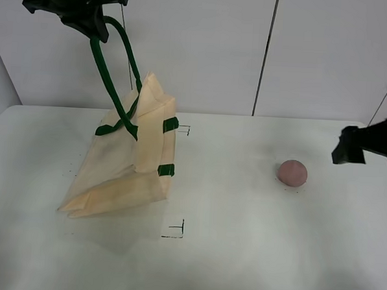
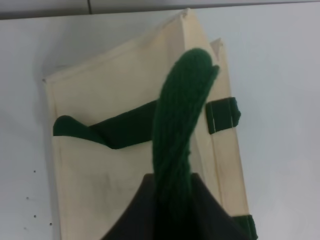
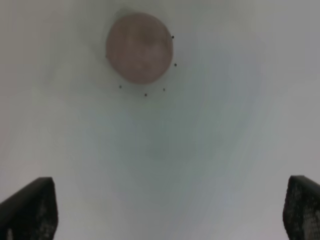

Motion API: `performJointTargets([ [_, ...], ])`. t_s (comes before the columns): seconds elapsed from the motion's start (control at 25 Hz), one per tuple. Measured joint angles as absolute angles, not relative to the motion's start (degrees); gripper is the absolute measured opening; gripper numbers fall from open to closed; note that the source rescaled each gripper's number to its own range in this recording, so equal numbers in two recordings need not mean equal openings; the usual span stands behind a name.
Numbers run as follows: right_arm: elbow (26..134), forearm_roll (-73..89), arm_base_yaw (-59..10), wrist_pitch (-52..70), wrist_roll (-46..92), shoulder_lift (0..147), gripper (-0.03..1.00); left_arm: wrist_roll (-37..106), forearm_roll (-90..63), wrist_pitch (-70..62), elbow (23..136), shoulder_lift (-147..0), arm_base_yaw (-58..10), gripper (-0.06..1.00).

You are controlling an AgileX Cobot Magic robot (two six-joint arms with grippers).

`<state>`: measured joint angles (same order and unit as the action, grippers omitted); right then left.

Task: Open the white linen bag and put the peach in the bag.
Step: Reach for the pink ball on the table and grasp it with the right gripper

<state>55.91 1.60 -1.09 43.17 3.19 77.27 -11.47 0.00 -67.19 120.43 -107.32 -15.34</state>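
The white linen bag [image 1: 124, 164] is lifted by one handle and leans on the table, cream cloth with green tabs. My left gripper [image 1: 90, 19] is high above it, shut on one dark green strap handle [image 1: 106, 69]. The left wrist view shows that handle [image 2: 180, 125] rising from the bag [image 2: 110, 165] into the gripper [image 2: 172, 195]. The peach [image 1: 292, 172] lies on the table to the right. My right gripper [image 1: 349, 148] is open, above the table right of the peach. In the right wrist view the peach [image 3: 139, 47] lies ahead of the open fingers [image 3: 30, 207].
The white table [image 1: 240, 251] carries small black corner marks [image 1: 176, 228] beside the bag. A grey wall [image 1: 205, 48] stands behind. Small black dots [image 3: 164, 89] surround the peach.
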Motion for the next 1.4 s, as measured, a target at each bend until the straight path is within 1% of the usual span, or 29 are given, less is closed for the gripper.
performJointTargets([
  [0.16,68.6,1.9,-1.1,44.8,3.4,94.0,1.0,-11.5,0.0,-67.2,120.4,-107.3,-15.3,0.0],
  [0.24,73.3,2.3,-1.1,46.0,3.7,99.9,1.0,-11.5,0.0,-67.2,120.4,-107.3,-15.3,0.0],
  [0.36,77.2,3.0,-1.1,46.3,5.3,106.2,1.0,-11.3,0.0,-67.2,120.4,-107.3,-15.3,0.0],
  [0.64,77.9,4.9,-1.1,43.2,7.8,113.7,1.0,-10.0,0.0,-67.2,120.4,-107.3,-15.3,0.0],
  [0.88,78.0,5.7,-1.1,40.5,9.7,115.5,1.0,-9.9,0.0,-67.2,120.4,-107.3,-15.3,0.0],
  [1.04,78.0,4.7,-3.0,40.6,11.3,116.1,1.0,-9.8,0.0,-67.2,120.4,-107.3,-15.3,0.0],
  [1.24,78.2,1.8,-4.1,39.1,6.7,117.1,1.0,-9.8,0.0,-67.2,120.4,-107.3,-15.3,0.0],
  [1.4,78.1,1.4,-4.1,38.6,7.8,119.1,1.0,-9.8,0.0,-67.2,120.4,-107.3,-15.3,0.0],
])
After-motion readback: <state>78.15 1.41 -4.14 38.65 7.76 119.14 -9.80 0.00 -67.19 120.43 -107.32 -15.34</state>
